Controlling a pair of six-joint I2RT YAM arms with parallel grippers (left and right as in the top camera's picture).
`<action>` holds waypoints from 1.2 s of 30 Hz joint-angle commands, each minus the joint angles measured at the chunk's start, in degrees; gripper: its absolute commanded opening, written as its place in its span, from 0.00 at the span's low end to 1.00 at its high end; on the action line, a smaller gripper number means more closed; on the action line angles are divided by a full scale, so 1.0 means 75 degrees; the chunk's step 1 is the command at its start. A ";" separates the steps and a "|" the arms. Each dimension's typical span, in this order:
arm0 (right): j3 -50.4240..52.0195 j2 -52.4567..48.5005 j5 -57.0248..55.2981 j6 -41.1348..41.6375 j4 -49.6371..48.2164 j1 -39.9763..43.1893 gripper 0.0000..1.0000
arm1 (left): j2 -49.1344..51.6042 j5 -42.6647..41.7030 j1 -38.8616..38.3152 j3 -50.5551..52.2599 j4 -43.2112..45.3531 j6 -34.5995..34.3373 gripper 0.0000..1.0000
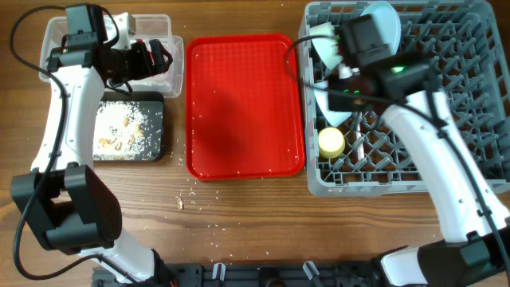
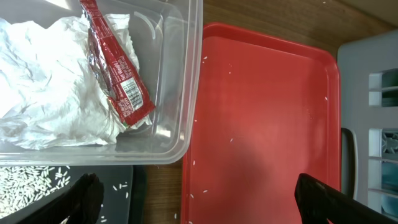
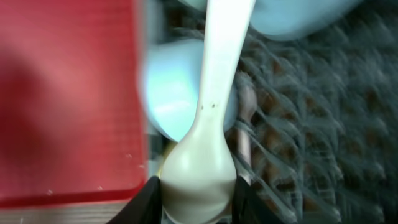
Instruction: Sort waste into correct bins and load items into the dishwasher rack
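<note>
The clear tub [image 1: 171,32] at the far left holds the crumpled white napkin [image 2: 50,81] and the red-and-white wrapper [image 2: 118,74]. My left gripper [image 2: 199,202] is open and empty, over the tub's right end. The black tray carries white rice crumbs with brown bits [image 1: 119,131]. My right gripper [image 3: 198,196] is shut on the white spoon [image 3: 208,118] over the left side of the grey dishwasher rack [image 1: 470,88]. The rack holds the pale blue plate [image 1: 384,22], a light blue bowl [image 3: 165,93] and the yellow cup [image 1: 331,142].
The flat red serving tray [image 1: 243,104] lies between the bins and the rack, with a few rice grains on it. More crumbs [image 1: 191,199] are scattered on the wooden table in front of the red tray. The left arm reaches along the table's left side.
</note>
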State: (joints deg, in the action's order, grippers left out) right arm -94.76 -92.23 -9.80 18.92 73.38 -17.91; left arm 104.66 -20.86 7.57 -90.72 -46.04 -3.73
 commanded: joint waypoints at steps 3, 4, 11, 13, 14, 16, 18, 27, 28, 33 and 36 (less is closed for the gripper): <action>0.1241 0.0067 -0.0347 0.1469 -0.0233 0.1367 0.18 | -0.0099 -0.0009 0.0029 -0.0035 0.0020 0.0061 1.00; 0.1582 0.0067 -0.0079 0.1419 -0.0557 0.1445 0.18 | -0.0099 -0.0009 0.0029 -0.0035 0.0020 0.0061 1.00; 0.1976 0.0082 0.0157 0.0525 -0.0863 0.1434 0.62 | -0.0099 -0.0009 0.0029 -0.0035 0.0017 0.0061 1.00; 0.1958 0.0140 0.0181 0.0382 -0.0906 0.1434 0.66 | -0.0099 -0.0009 0.0029 -0.0035 0.0020 0.0061 1.00; 0.1886 0.0192 0.0181 0.0315 -0.0898 0.1434 0.67 | -0.0099 -0.0009 0.0029 -0.0035 0.0020 0.0061 1.00; 0.1547 0.0364 0.0463 -0.0009 -0.0863 0.1428 0.67 | -0.0099 -0.0009 0.0029 -0.0035 0.0020 0.0061 1.00; 0.1020 0.0790 0.1134 -0.0609 -0.0854 0.1373 0.67 | -0.0099 -0.0009 0.0029 -0.0035 0.0020 0.0061 1.00; 0.0527 0.2226 0.3019 0.0146 -0.1087 0.1198 1.00 | -0.0099 -0.0009 0.0029 -0.0035 0.0020 0.0061 1.00; 0.0530 0.2226 0.2891 0.0076 -0.1134 0.1198 1.00 | -0.0099 -0.0009 0.0026 -0.0035 0.0020 0.0061 1.00; 0.0600 0.2273 0.2573 -0.1894 -0.3209 0.1183 0.99 | -0.0099 -0.0009 0.0029 -0.0035 0.0020 0.0061 1.00; 0.1352 0.2366 0.2285 -0.3188 -0.4823 0.1204 1.00 | -0.0099 -0.0009 0.0029 -0.0035 0.0020 0.0061 1.00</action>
State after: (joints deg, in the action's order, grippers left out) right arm -89.25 -75.00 9.56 6.50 43.38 -8.86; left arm 104.66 -20.84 7.57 -90.72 -46.04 -3.73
